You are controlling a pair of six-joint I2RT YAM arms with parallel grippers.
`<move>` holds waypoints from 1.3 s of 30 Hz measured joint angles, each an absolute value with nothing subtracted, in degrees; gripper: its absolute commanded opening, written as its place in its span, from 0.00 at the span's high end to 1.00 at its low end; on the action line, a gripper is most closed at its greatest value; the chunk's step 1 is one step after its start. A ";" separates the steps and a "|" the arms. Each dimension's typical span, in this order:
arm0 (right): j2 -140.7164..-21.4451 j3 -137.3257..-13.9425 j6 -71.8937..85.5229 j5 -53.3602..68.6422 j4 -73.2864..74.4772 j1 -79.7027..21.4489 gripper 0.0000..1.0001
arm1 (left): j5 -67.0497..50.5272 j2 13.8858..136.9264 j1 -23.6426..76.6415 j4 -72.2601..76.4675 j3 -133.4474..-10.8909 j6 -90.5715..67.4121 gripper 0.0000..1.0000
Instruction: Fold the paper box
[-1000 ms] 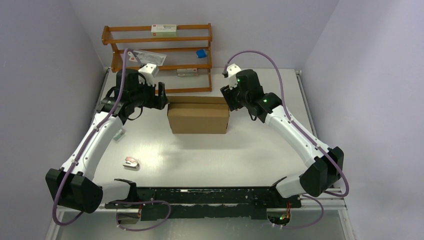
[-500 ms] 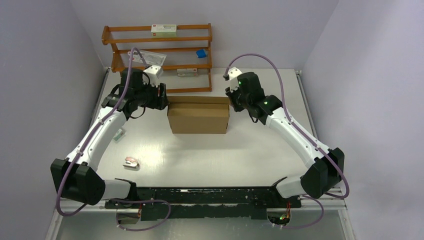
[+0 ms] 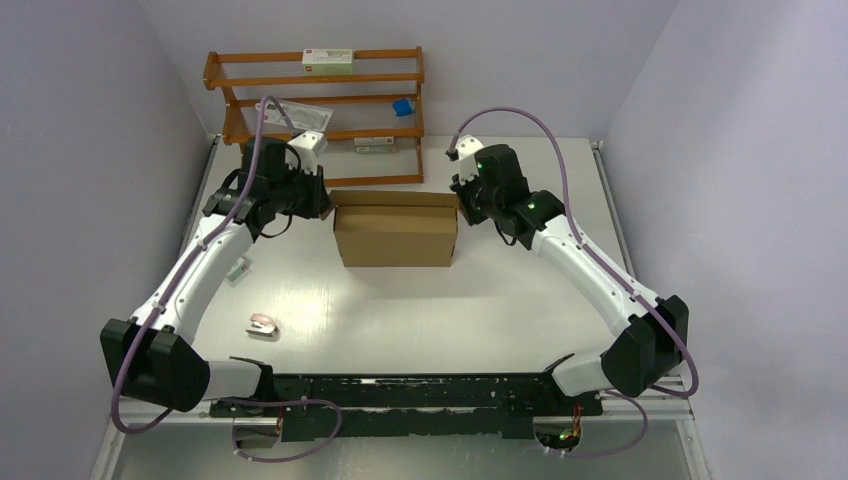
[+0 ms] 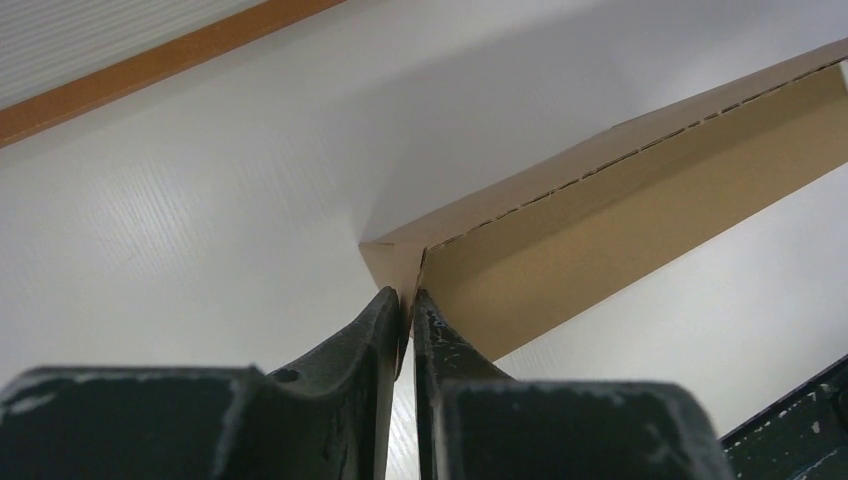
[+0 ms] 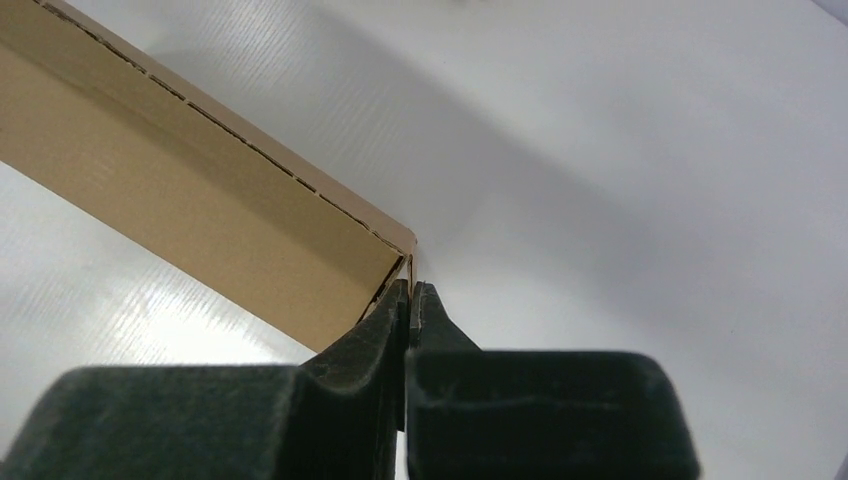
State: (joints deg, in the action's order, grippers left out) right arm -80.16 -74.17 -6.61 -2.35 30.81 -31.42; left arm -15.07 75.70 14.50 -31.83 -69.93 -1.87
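Note:
The paper box [image 3: 396, 234] is brown corrugated cardboard, folded into a shallow rectangular shape, standing mid-table in front of the rack. My left gripper [image 3: 329, 204] is at its upper left back corner. In the left wrist view that gripper [image 4: 408, 300] is shut on the corner of the paper box [image 4: 600, 230], with the cardboard edge pinched between the fingertips. My right gripper [image 3: 461, 200] is at the upper right back corner. Seen from the right wrist, this gripper [image 5: 409, 287] is shut on the corner edge of the paper box [image 5: 200, 210].
An orange-brown wooden rack [image 3: 315, 118] stands just behind the box, holding a white carton [image 3: 328, 61] and a blue item [image 3: 402, 106]. A small pink and white object [image 3: 262, 325] and another small item [image 3: 238, 270] lie on the table's left side.
Both grippers have gone from open to shut on the box's upper back corners. The left gripper has moved in to the right, against the box. The box has stayed in place.

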 measured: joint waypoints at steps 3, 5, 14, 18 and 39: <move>-80.18 -74.17 -5.21 -2.17 30.72 -31.42 1.00 | -15.07 74.48 14.72 -31.81 -69.91 -3.38 0.85; -80.18 -74.17 -3.86 -2.13 30.72 -31.42 1.00 | -15.05 73.54 14.87 -31.77 -69.91 -4.71 0.86; -80.23 -74.67 5.74 -3.95 31.92 -31.24 1.00 | -14.02 72.44 16.23 -31.64 -68.66 -10.22 0.90; -80.27 -75.11 9.78 -4.43 32.95 -31.20 1.00 | -12.84 72.99 17.21 -31.59 -67.92 -11.90 0.91; -85.06 -80.55 22.35 -25.23 39.11 -38.28 1.00 | -1.45 75.83 24.27 -30.65 -69.65 -17.96 0.91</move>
